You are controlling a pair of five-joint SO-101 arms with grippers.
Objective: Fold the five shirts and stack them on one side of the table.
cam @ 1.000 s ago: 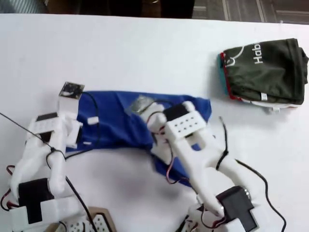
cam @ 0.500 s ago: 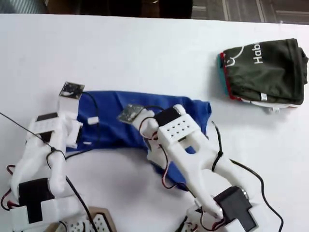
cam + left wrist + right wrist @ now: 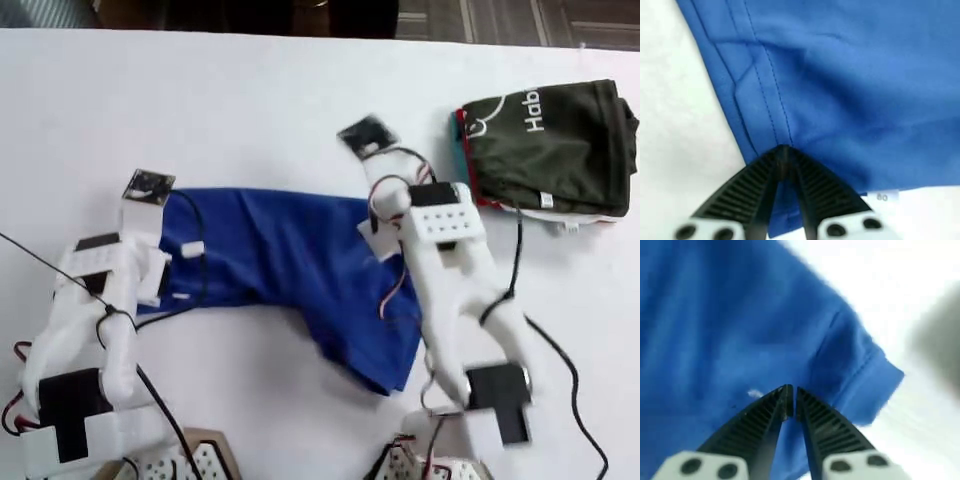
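Close by on the white tabletop [image 3: 250, 100], pinching the hem of the spread-out blue shirt [image 3: 300, 260] tight with the left tool [image 3: 785, 150]. Further along, right tool [image 3: 791, 390] narrow, tips almost together, over that shirt's other end. Far off at the right edge, pile of folded shirts [image 3: 550, 150].

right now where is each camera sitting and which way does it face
High view: fixed above the table, looking down on the left arm, right arm, blue shirt and folded stack.
Left wrist view: on the left arm, looking along the left tool, shut on the shirt's hem.
Right wrist view: on the right arm, looking past the right tool at the shirt's edge.
All three share the blue shirt.
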